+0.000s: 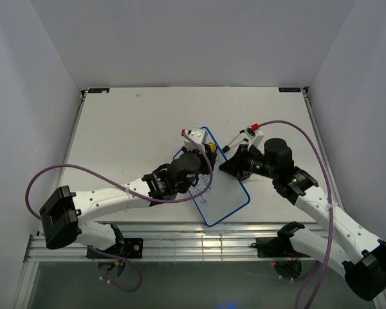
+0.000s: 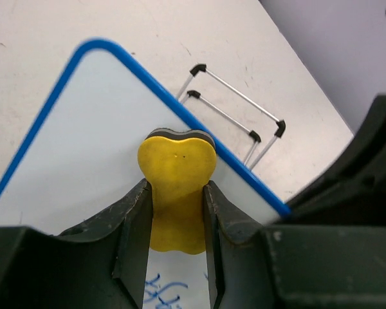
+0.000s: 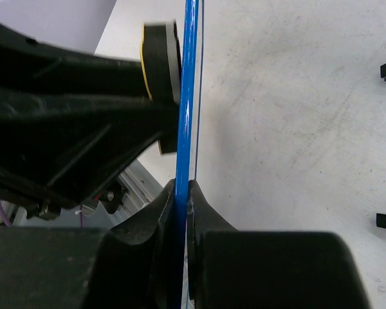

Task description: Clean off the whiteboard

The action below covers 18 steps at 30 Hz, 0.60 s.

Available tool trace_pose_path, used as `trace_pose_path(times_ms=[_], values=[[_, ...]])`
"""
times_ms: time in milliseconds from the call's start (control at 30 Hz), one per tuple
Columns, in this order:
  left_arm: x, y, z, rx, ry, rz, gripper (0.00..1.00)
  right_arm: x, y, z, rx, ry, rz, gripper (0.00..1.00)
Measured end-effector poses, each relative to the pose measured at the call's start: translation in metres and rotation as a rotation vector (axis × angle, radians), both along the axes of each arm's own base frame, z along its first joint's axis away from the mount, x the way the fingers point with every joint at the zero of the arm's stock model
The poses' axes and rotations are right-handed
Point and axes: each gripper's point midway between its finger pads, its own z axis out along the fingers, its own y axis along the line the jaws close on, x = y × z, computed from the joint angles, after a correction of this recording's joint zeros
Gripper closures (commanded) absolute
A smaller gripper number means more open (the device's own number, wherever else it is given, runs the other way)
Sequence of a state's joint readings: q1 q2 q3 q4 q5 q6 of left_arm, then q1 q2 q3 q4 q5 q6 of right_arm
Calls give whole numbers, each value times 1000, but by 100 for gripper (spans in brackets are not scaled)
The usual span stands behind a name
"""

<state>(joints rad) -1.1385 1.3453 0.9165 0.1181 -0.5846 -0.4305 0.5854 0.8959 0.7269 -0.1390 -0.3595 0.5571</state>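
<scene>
Legend, near to far. At the near edge of the table stand both arm bases, and each arm reaches in toward the centre. Between them you find the whiteboard, near the table's front centre and turned at an angle, with a blue rim and blue handwriting about its middle. It is tipped up, not lying flat. Your right gripper is closed on the board's right rim, which runs edge-on between its jaws. Your left gripper is clamped on the yellow eraser. The eraser's dark felt side is set against the white surface, just inside that rim. Beyond the rim, thin wire legs with black tips rest on the table.
</scene>
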Motion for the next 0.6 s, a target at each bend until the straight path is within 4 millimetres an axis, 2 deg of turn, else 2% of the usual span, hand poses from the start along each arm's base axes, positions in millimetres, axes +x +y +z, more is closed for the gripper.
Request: trace_pose_path(times_ms=[133,333,467,600], values=[[15,0,8,-10,-6,11,89,-2,1,-1,15,34,-5,92],[15,-6,6,5,-5,-24,91,-2,-2,-5,5,54,-28,92],[7,-9,-2,-15,2,-55,91,-5,-4,-9,-8,72,-27,92],[-18,-17,-15,-30,20,-124,92,-6,-6,-13,-25,79,-32,92]])
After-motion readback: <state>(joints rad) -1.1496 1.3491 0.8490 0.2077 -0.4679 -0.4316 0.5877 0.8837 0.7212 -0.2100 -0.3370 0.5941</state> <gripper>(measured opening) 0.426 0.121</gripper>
